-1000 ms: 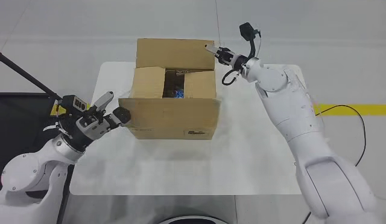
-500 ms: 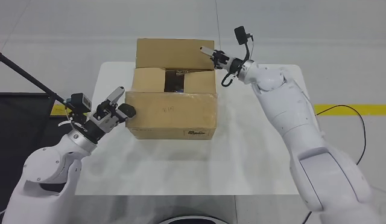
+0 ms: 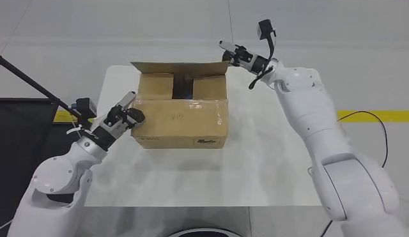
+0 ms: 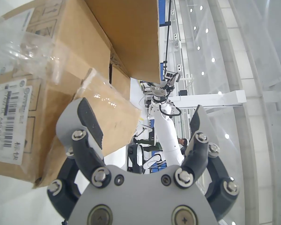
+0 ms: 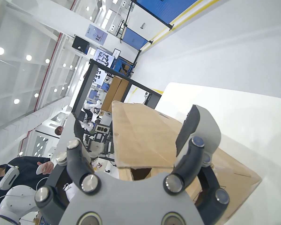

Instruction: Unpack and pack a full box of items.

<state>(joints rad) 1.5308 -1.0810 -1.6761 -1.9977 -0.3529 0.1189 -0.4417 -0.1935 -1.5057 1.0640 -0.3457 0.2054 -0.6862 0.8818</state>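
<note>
box [image 3: 182, 119] | rear flap [image 3: 179, 68] upright, others folded in | contents hidden

cardboard box [image 3: 182, 117] on white table [image 3: 268, 167], flaps partly open

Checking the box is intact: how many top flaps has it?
4: far flap upright by the right gripper, two side flaps folded inward, near flap by the left gripper; none seems hidden.

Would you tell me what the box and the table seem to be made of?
Box: matte brown cardboard, likely corrugated, by its raw flap edges and creases. Table: smooth white top with a faint sheen, perhaps laminate or plastic; I cannot tell which.
</note>
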